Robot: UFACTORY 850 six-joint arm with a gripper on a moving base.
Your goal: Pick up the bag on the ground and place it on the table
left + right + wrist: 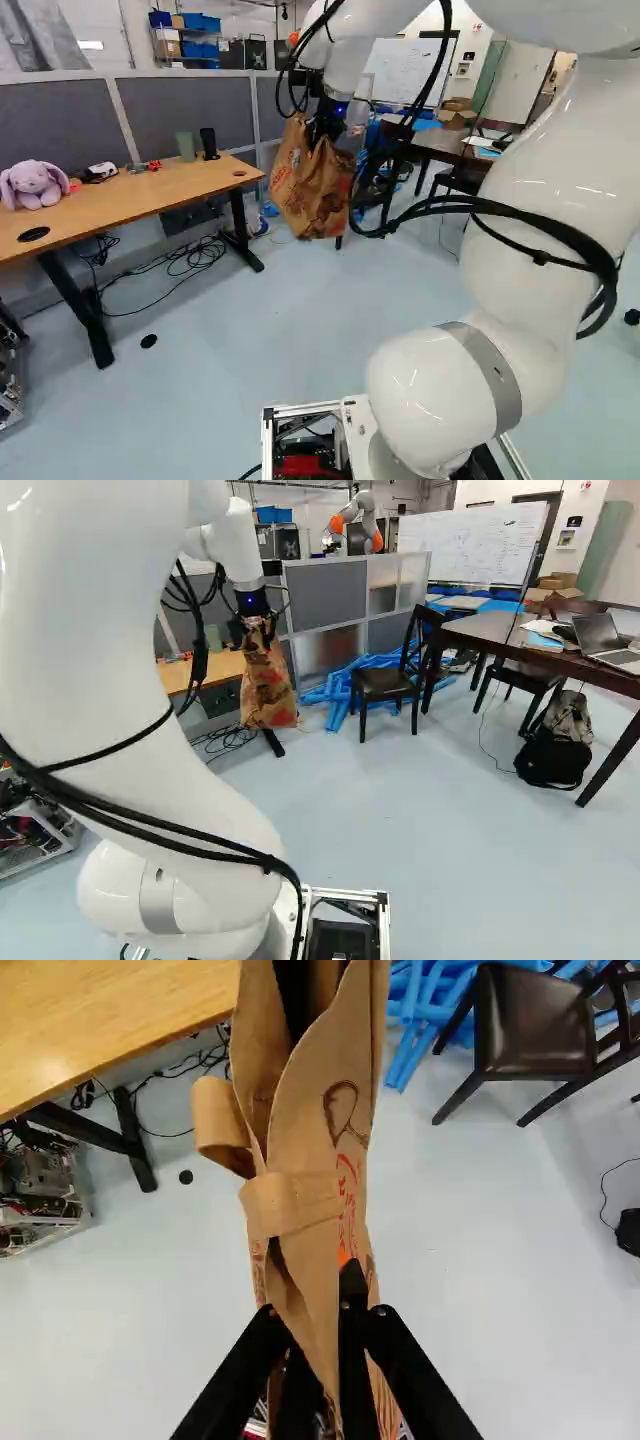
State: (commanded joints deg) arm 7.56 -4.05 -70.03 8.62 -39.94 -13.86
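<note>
Into the carry now, the black two-fingered tool [322, 1310] pinching the tall brown paper bag [310, 190] aloft at twelve o'clock in the left base view, and next it wants a swing toward ten, over the long light-wood tabletop [130, 200], then lowering.

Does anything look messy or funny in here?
Yes: blue tubes lie in a jumbled heap beside a chair, and black cables are tangled under the pale table. The bag looks crumpled too, hanging from the end effector.
</note>
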